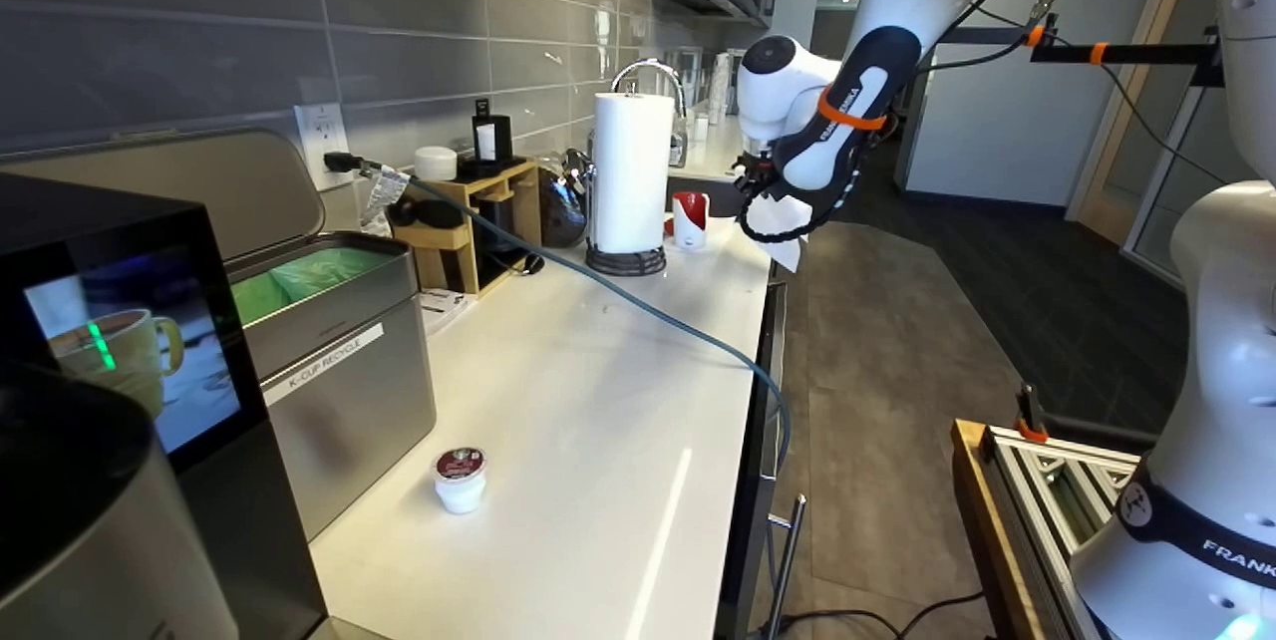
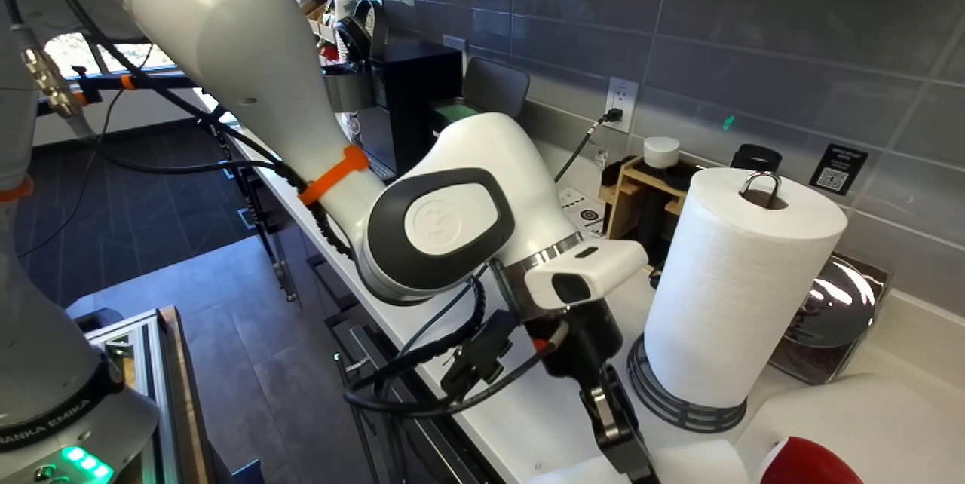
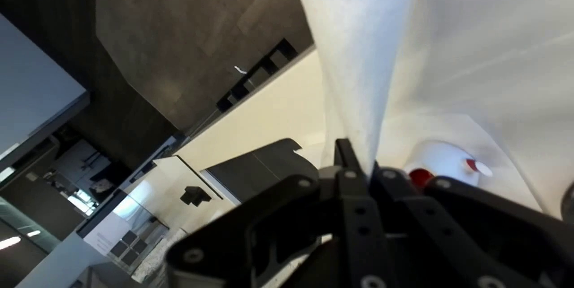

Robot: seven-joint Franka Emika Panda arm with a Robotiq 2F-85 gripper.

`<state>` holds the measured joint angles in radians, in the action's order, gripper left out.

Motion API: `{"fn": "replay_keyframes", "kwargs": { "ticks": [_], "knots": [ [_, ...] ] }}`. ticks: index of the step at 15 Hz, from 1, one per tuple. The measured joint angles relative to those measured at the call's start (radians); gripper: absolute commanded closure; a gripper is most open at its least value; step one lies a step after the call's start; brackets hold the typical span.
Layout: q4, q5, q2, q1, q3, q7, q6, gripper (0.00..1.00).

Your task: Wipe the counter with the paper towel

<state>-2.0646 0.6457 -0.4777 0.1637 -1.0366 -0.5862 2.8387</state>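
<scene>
The counter (image 1: 558, 401) is a long off-white worktop with a dark front edge. It also shows in the wrist view (image 3: 282, 108). My gripper (image 3: 364, 169) is shut on the paper towel (image 3: 358, 54), a limp white sheet pinched to a point between the fingertips. In an exterior view the paper towel (image 1: 783, 219) hangs at the counter's front edge near the red-and-white mug, partly hidden by the arm. In an exterior view the gripper (image 2: 629, 454) reaches down beside the roll, its tips cut off by the frame. I cannot tell whether the towel touches the counter.
The upright paper roll (image 1: 633, 171) stands near the red-and-white mug (image 1: 690, 219). A small white cup (image 1: 461, 480) with a dark top stands on the counter. A blue cable (image 1: 638, 306) crosses it. A recycle bin (image 1: 349, 401) and wooden rack (image 1: 518, 191) line the wall.
</scene>
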Motion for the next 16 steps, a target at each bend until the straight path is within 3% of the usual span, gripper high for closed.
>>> {"fn": "replay_keyframes", "kwargs": {
  "ticks": [3, 8, 16],
  "knots": [
    [-0.002, -0.008, -0.042, -0.028, 0.026, 0.064, -0.021, 1.0],
    [-0.009, -0.126, -0.056, -0.17, 0.226, 0.236, -0.024, 1.0],
    [0.013, -0.294, -0.055, -0.353, 0.44, 0.426, -0.178, 1.0]
  ]
}}
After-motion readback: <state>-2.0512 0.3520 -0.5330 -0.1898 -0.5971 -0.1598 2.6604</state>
